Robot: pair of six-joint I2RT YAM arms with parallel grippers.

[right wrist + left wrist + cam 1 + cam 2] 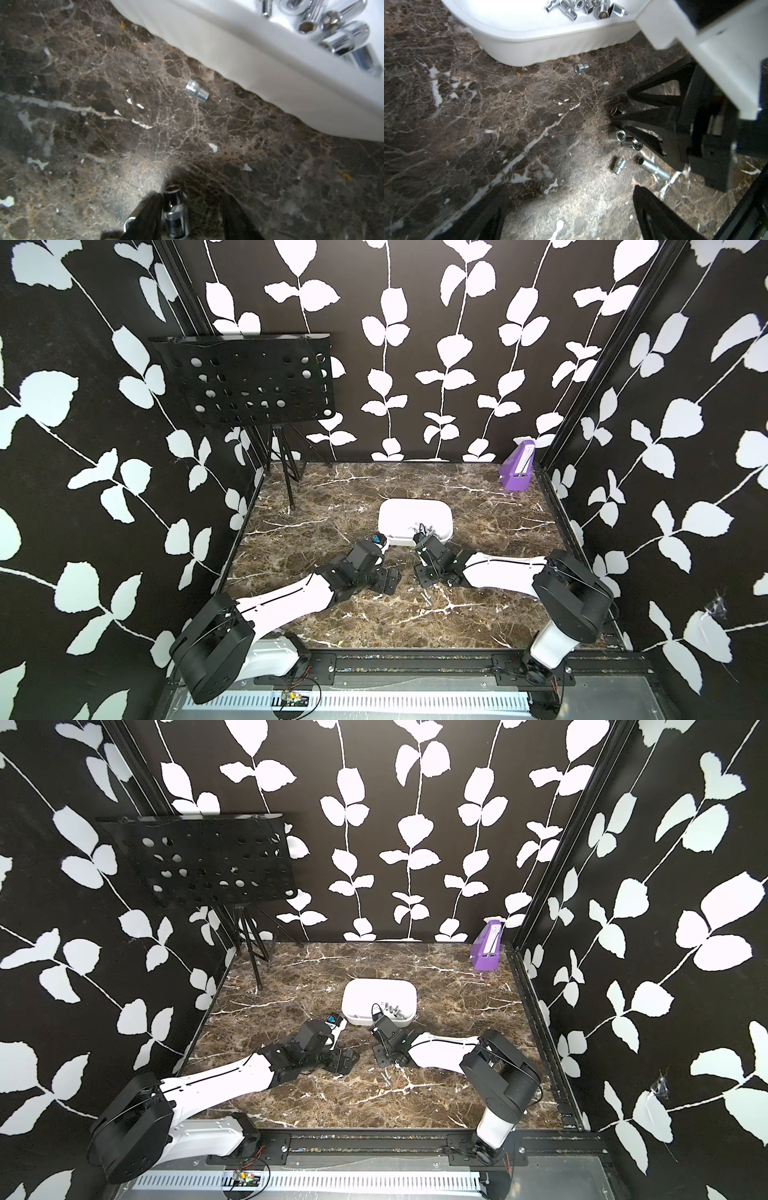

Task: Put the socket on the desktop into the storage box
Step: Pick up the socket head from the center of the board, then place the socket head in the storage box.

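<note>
In both top views the storage box sits mid-desktop, loose sockets near it. Left wrist: left gripper wide apart, empty. Right wrist: right gripper part-spread, straddling a socket on the desktop, not clamped.

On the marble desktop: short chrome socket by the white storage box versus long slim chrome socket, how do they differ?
Short chrome socket: stubby, stepped; long slim chrome socket: narrow tube. Short one lies alone by the white storage box; long one among other sockets. Both lie sideways.
</note>
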